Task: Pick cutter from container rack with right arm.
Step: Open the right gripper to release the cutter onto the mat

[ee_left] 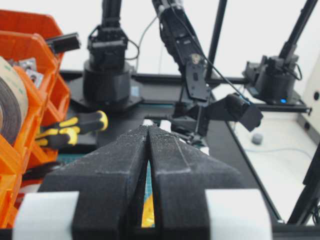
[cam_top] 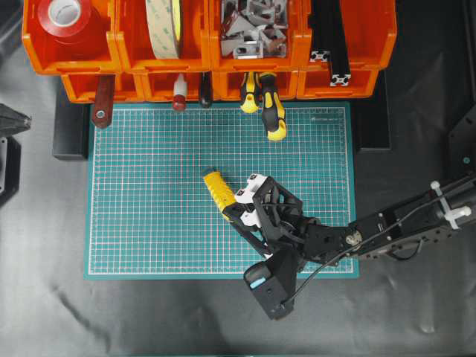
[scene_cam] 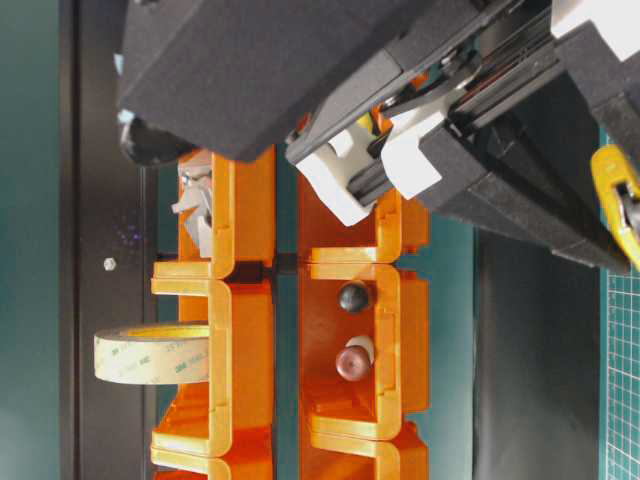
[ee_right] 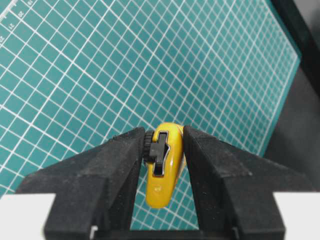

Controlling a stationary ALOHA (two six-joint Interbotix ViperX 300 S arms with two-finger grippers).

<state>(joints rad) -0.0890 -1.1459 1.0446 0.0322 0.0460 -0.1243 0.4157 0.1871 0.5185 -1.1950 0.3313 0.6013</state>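
Cutter (ee_right: 162, 167): slim glossy yellow plastic, black slider, clamped in right gripper (ee_right: 162, 150) over gridded green mat (cam_top: 149, 186). We see left gripper (ee_left: 148, 165) closed, empty.

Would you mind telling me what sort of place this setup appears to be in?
Probably a robotics lab workbench. A green cutting mat lies on a black table, an orange bin rack holds tape, brackets and screwdrivers, and black arms stand on frames, the right gripper holding a yellow cutter.

One cutter (cam_top: 216, 188), two screwdrivers (cam_top: 262, 100) (yellow-black handles), two tape rolls (cam_top: 165, 22).
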